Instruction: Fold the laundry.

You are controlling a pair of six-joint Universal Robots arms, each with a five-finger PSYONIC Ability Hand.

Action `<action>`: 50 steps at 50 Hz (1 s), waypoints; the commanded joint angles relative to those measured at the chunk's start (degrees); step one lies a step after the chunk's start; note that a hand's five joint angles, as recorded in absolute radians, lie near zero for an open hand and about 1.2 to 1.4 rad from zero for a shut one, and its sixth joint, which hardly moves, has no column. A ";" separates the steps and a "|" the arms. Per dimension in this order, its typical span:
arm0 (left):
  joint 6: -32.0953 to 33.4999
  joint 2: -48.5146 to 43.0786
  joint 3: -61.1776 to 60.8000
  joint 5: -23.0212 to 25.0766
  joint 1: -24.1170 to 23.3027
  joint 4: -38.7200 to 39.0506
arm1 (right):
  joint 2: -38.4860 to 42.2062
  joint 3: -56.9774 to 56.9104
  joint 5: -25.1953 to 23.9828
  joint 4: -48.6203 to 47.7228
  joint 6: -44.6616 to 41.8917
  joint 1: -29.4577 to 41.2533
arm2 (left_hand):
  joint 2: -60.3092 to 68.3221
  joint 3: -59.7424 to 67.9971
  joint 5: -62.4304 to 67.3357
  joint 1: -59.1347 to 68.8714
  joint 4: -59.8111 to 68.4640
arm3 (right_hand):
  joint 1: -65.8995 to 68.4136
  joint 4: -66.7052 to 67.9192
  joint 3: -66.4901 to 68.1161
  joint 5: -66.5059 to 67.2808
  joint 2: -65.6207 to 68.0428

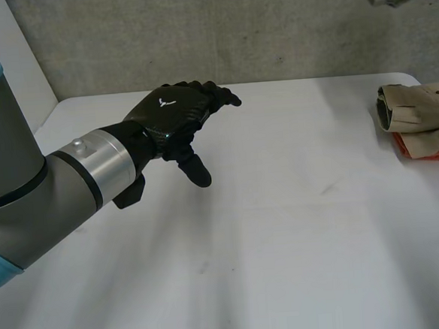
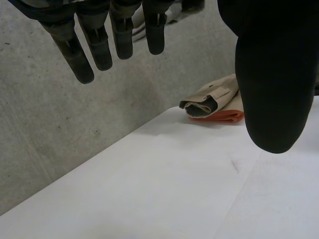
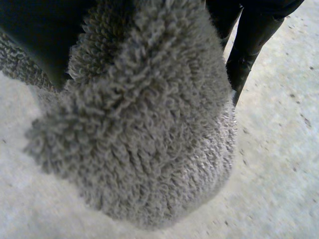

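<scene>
Hovering well apart from the folded beige garment [image 1: 419, 109], the left hand [image 1: 167, 115] spreads empty — the right hand [image 3: 249, 35] clutches a shaggy, loop-piled grey towel [image 3: 144, 124].

Head and left wrist views both face folded clothes [image 1: 419, 109] [image 2: 219, 94].

Colours noted: left hand [image 1: 172, 115] black, with a fine carbon-weave pattern and a small white mark on its back. Surface [image 1: 284, 228] plain white. Folded garment [image 1: 419, 109] beige, on an orange-red piece [image 1: 430, 152]. Towel [image 3: 149, 124] grey, looped pile. Right hand [image 3: 249, 35] black. Wall [image 1: 270, 33] grey, dark-speckled.
</scene>
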 commanded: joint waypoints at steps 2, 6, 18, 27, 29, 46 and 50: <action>0.04 -0.04 -0.04 0.00 -0.10 0.00 | 6.09 -0.10 -11.30 0.02 0.48 -8.06 | 1.30 1.13 1.65 1.27 1.41 | 27.92 12.72 15.27 17.68 13.26; 0.04 -0.22 -0.04 0.00 -0.27 0.18 | 8.55 4.20 -16.05 0.02 -0.14 -12.28 | 1.30 1.13 1.65 1.27 1.41 | 27.92 12.72 15.27 17.68 13.26; 0.04 -0.48 -0.66 0.00 -0.45 0.88 | 7.86 19.93 -19.66 3.18 -6.28 -20.63 | 1.30 1.13 1.65 1.27 1.41 | -15.77 -30.97 -28.42 -26.01 -30.43; 0.04 -0.31 -0.74 0.00 -0.54 0.88 | -6.63 21.80 -11.70 18.36 -16.30 -20.64 | 1.47 1.29 1.82 1.44 1.57 | -42.08 -57.28 -54.73 -52.32 -56.74; -0.05 -0.04 -0.74 0.00 -0.54 0.88 | -8.31 20.56 -8.17 20.84 -16.83 -20.46 | 1.30 1.13 1.65 1.27 1.41 | -42.08 -57.28 -54.73 -52.32 -56.74; -2.95 3.47 -0.66 -0.53 0.25 2.72 | -25.01 20.19 16.26 31.31 -11.58 6.13 | 1.97 1.80 2.33 1.94 2.08 | -42.08 -57.28 -54.73 -52.32 -56.74; -4.35 5.58 -0.83 -4.47 1.83 4.39 | -27.99 25.63 23.46 30.78 -5.70 14.40 | 1.81 1.63 2.16 1.77 1.91 | -42.08 -57.28 -54.73 -52.32 -56.74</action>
